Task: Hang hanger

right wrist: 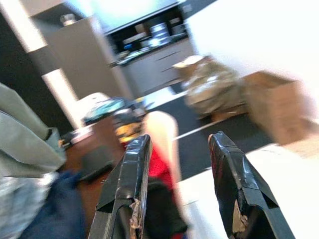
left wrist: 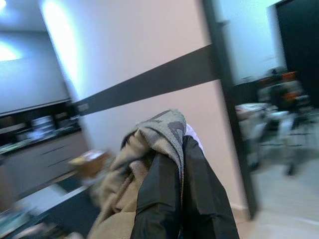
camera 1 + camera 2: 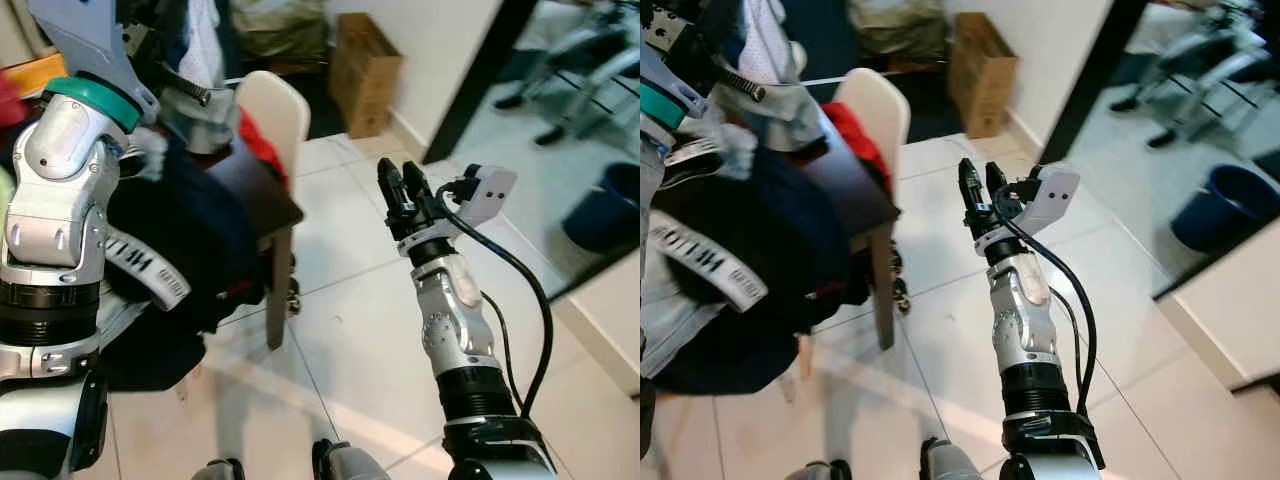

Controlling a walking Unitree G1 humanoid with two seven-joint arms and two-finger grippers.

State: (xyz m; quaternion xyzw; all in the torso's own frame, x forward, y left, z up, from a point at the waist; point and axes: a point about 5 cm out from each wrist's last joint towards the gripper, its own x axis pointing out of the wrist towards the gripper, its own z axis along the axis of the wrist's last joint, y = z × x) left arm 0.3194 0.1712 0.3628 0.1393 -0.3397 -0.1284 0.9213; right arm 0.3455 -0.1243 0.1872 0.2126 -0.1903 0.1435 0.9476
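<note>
Dark clothing heaped on the left, right arm raised beside it.

Navy and black garments [image 3: 190, 250] partly hide the table [image 3: 855, 190], the cream chair [image 3: 275, 110] visible behind it. The left gripper [image 2: 182, 191], pressed together, pinches a beige-grey garment [image 2: 159, 132] high at far left; whether a hanger sits inside it I cannot tell. The right gripper [image 3: 403, 190] stands spread and empty, well right of it, so the left arm is nearer.

Both eye views look down from the head — sharing the white chair [image 3: 272, 110] and tiled floor [image 3: 350, 330]; wrist views face outward along each gripper's fingers.
</note>
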